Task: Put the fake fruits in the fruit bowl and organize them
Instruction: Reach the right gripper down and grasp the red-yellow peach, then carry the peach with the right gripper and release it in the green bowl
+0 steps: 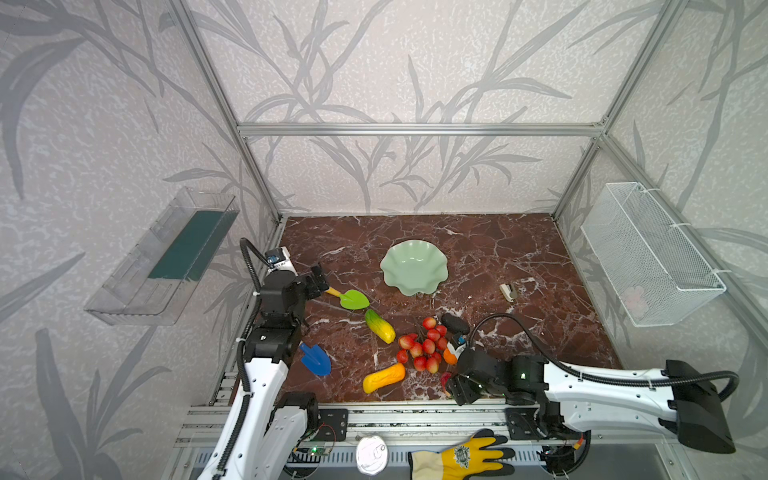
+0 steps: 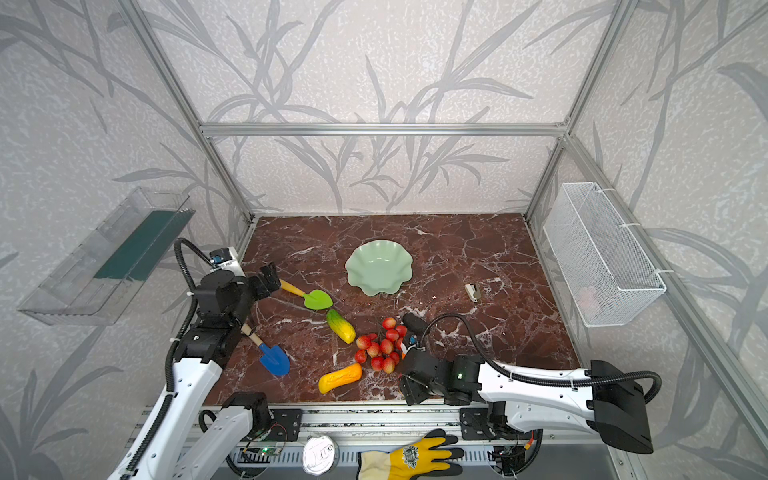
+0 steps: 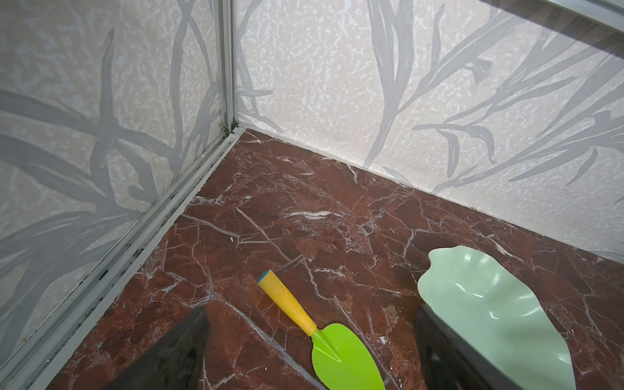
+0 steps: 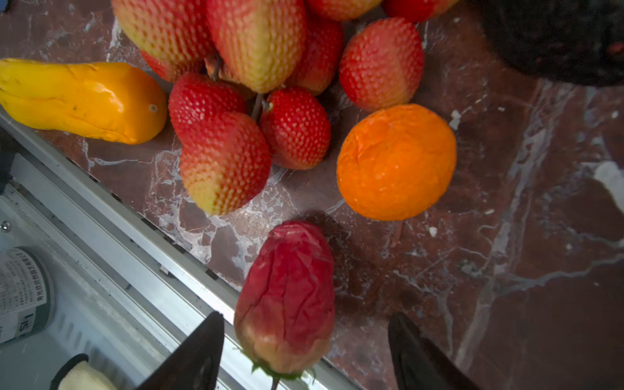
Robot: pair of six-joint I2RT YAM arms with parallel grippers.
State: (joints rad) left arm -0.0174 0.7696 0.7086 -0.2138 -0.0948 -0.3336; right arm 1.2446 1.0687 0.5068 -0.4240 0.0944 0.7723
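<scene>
While the left gripper [image 1: 320,277] gapes, the right gripper [image 4: 304,317] straddles the strawberry [image 4: 287,287]; jaws unclenched.

Pretty clearly a robotics lab test cell I'm working in, not anybody's kitchen. There's an aluminium frame [image 1: 415,129] boxing me in, leaf-print panels [image 1: 374,62] for walls and a marble-look tabletop [image 1: 519,249]. I'm bolted to a slotted rail [image 1: 415,415], with a bare circuit board [image 1: 316,449] and a work glove [image 1: 461,457] out front.

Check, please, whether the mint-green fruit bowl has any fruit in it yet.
Empty. In both top views the fruit bowl shows only its bare glossy inside; the bunch of red berries lies on the table outside it.
</scene>
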